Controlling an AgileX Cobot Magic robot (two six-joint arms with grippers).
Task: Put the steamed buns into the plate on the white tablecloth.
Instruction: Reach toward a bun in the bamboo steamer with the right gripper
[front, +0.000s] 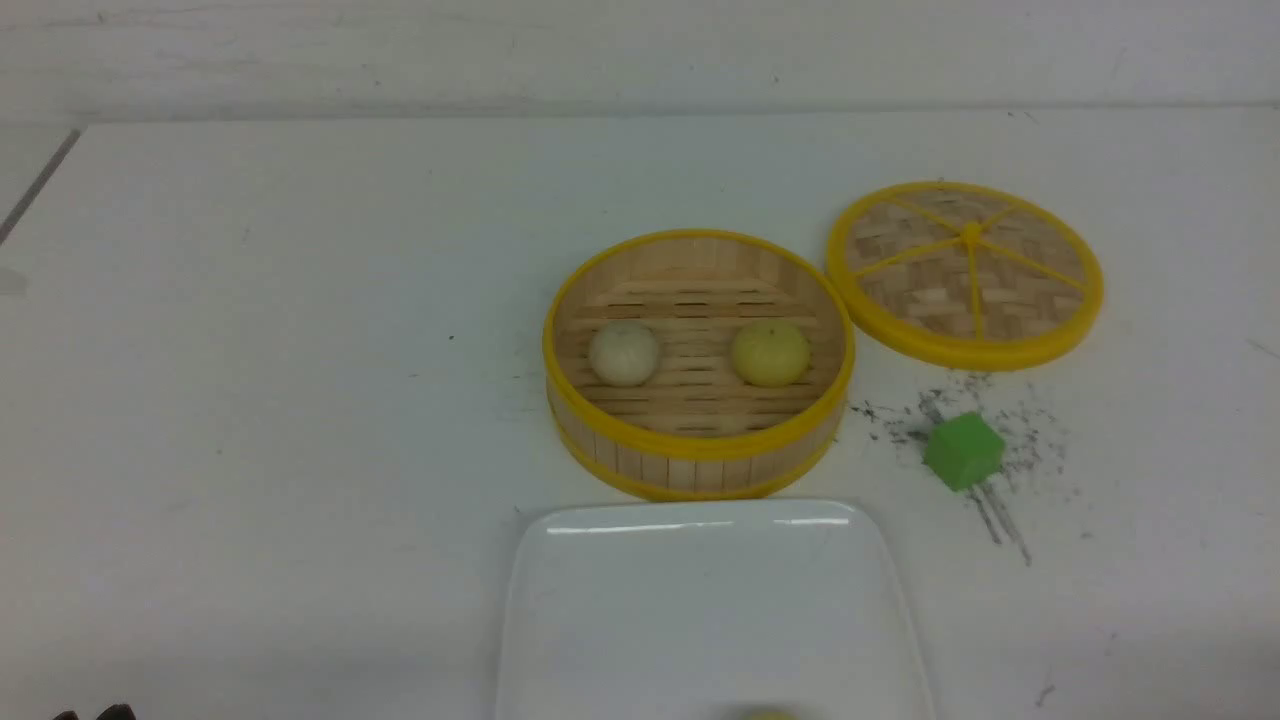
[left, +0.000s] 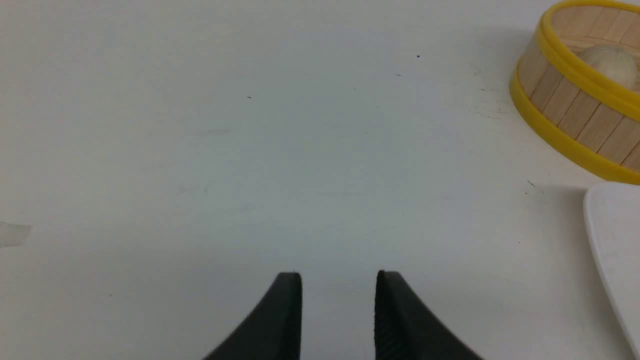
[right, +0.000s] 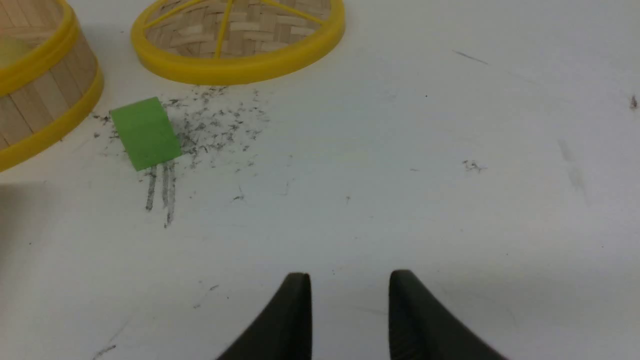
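Two steamed buns lie in the round bamboo steamer basket (front: 700, 440): the cream bun (front: 623, 352) on the left, the pale yellow bun (front: 770, 352) on the right. The white plate (front: 620, 620) sits on the white tablecloth (front: 250, 400) just in front of the steamer. My left gripper (left: 339, 277) is open and empty over bare cloth, left of the steamer (left: 570, 115); the cream bun (left: 612, 65) and a plate corner (left: 615, 240) show there. My right gripper (right: 350, 276) is open and empty over cloth, right of the steamer (right: 45, 105).
The woven steamer lid (front: 965, 272) lies flat to the right behind the steamer. A green cube (front: 963, 450) sits on dark scribble marks in front of the lid, also in the right wrist view (right: 145, 132). A blurred yellowish shape (front: 765, 714) shows at the plate's near edge.
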